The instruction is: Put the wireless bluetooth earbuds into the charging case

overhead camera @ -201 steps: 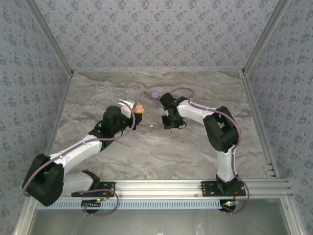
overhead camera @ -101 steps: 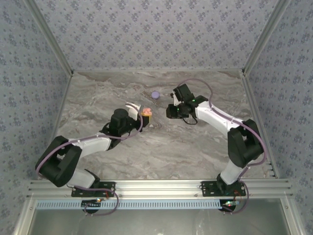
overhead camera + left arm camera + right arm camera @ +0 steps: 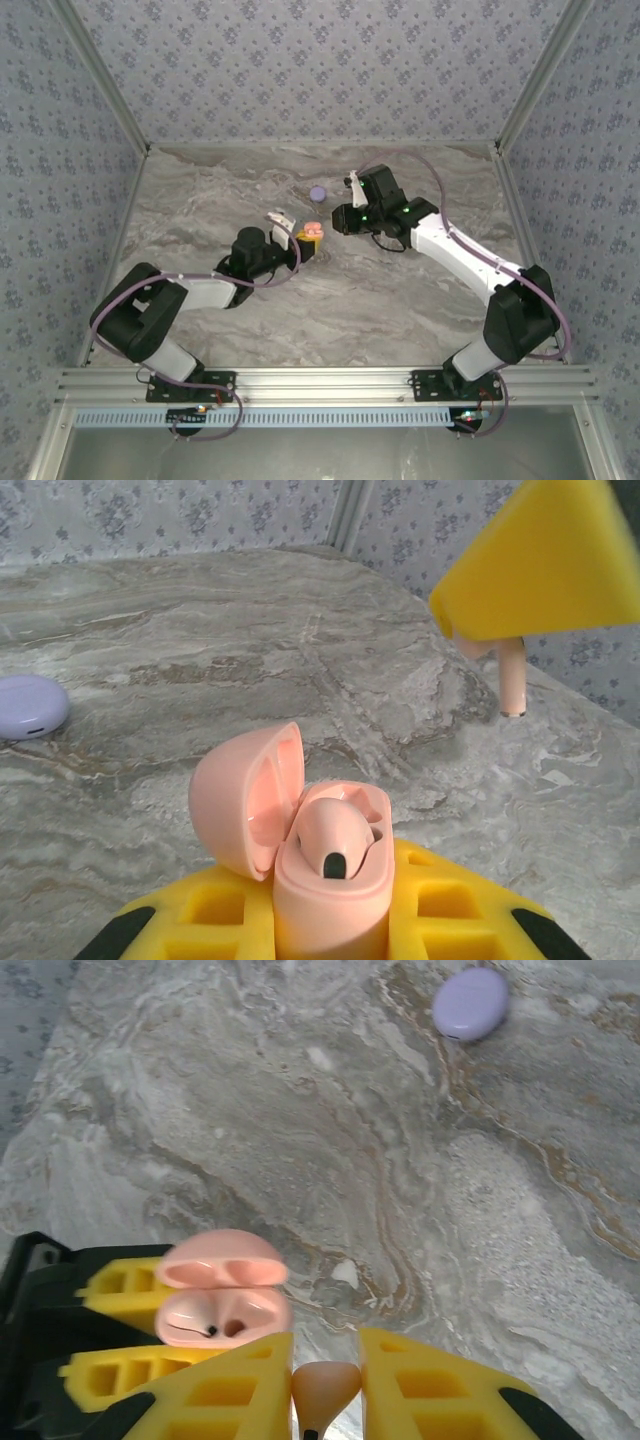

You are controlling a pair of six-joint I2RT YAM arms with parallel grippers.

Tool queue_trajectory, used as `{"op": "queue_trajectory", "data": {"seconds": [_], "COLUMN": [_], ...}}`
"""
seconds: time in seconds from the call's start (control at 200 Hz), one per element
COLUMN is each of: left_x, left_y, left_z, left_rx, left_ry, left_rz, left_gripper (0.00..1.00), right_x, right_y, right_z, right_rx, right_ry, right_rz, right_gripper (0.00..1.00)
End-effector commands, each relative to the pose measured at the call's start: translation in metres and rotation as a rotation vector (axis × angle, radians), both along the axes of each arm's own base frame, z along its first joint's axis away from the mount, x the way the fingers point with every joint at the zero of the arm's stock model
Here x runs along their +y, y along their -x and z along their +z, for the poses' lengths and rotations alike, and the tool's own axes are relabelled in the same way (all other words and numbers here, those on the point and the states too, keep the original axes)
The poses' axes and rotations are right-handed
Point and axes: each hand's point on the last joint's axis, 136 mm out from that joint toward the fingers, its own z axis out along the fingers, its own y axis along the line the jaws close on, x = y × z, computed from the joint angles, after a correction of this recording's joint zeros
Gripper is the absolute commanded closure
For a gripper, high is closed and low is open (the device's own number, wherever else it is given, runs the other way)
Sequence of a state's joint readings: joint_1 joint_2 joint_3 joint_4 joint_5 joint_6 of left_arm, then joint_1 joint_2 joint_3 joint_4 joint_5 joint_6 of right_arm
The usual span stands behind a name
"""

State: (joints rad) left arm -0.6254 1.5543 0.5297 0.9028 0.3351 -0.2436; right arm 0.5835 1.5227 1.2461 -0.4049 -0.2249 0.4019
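Bases of both arms are sitting at the near edge of the grey marbled tabletop [image 3: 400, 300], with both arms reaching inward toward mid-table.

Left gripper [image 3: 305, 237] is clenching its yellow padded fingers [image 3: 440, 920] around the lower half of a pale pink, rounded plastic charging case [image 3: 300, 880]. It is holding the case upright with the hinged lid thrown back and the mouth facing up, presumably so a bud can be dropped in from above while the case cannot slide. One pale pink earbud [image 3: 335, 840] is already lying seated in a socket. The neighbouring socket is looking vacant in the right wrist view, though it is too small to be sure.

Right gripper [image 3: 338, 222] is hovering just right of the case and a little farther back. Its yellow fingers [image 3: 230, 1390] are pinching a second pale pink earbud [image 3: 325, 1388] by the head, leaving the stem hanging straight down. That orientation is probably matching the socket. This bud is apart from the case, up and to its right, and not yet over the opening. Judging from this, the approach before insertion is under way. The next move is calling for fine alignment of the stem with the free socket, and a tilted stem could be catching on the rim.

Farther back, a lavender oval case [image 3: 318, 193] is lying closed on the tabletop, well apart from both grippers.
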Motion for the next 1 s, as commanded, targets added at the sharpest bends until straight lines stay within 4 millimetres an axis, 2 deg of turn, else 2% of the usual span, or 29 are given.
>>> {"op": "queue_trajectory", "data": {"seconds": [0.0,0.49,0.994], "left_x": [-0.011,-0.018,-0.021], "left_y": [0.007,0.012,0.014], "left_z": [0.017,0.036,0.048], "left_rx": [-0.079,-0.093,-0.071], "left_ry": [0.042,0.086,0.121], "left_rz": [-0.059,-0.091,-0.084], "left_gripper": [0.88,0.88,0.87], "right_x": [0.011,0.025,0.027], "right_y": [0.005,0.008,0.005], "right_z": [0.023,0.042,0.044], "right_rx": [-0.062,-0.119,-0.132], "right_ry": [-0.038,-0.073,-0.084], "right_rz": [0.054,0.083,0.074], "right_gripper": [0.78,0.78,0.77]}}
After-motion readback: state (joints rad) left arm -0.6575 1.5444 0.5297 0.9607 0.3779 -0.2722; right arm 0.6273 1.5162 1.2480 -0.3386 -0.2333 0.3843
